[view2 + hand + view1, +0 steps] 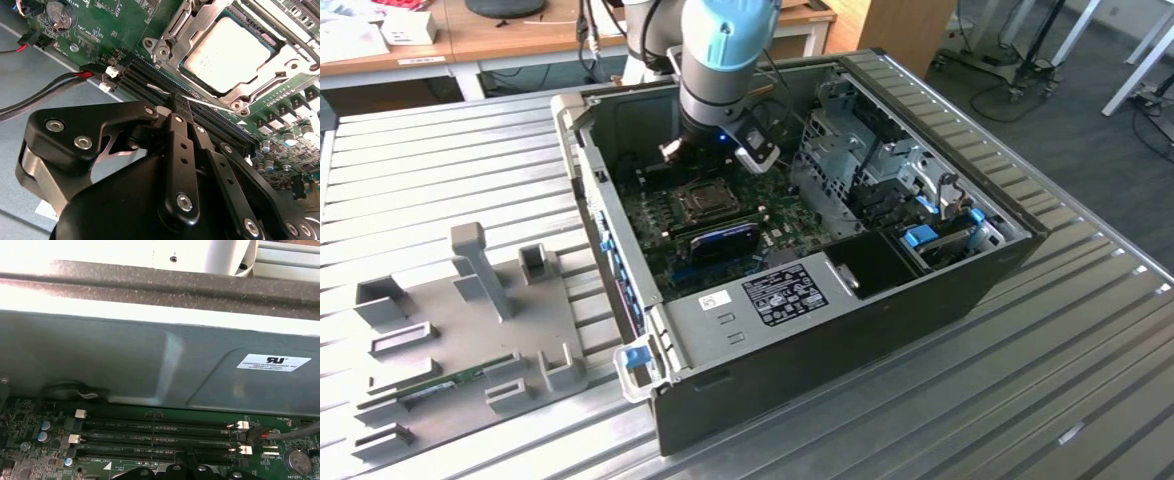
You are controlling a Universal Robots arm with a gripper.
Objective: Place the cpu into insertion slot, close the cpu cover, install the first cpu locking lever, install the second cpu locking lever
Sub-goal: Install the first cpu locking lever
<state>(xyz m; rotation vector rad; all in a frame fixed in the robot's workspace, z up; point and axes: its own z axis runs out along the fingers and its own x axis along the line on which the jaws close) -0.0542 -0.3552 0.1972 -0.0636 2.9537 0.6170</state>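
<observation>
A white sticker (273, 362) on the grey case wall (125, 360), beyond the fingers (175, 471), bears print too small to read. Well away from them, a black label (785, 296) on the metal shroud (727, 340) is equally unreadable.

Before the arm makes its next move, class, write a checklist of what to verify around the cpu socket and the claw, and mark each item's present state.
1. Is the cpu seated in the insertion slot? Ok, it lies flat inside.
2. Is the cpu cover lowered over the chip? Ok, its frame rings it.
3. Is the locking lever along the memory slots latched? Cannot tell.
4. Is the claw at that lever? Ok, it is shut, with its tip right at the rod.
5. Are the red and black cables away from the claw's tip? Ok.
</observation>
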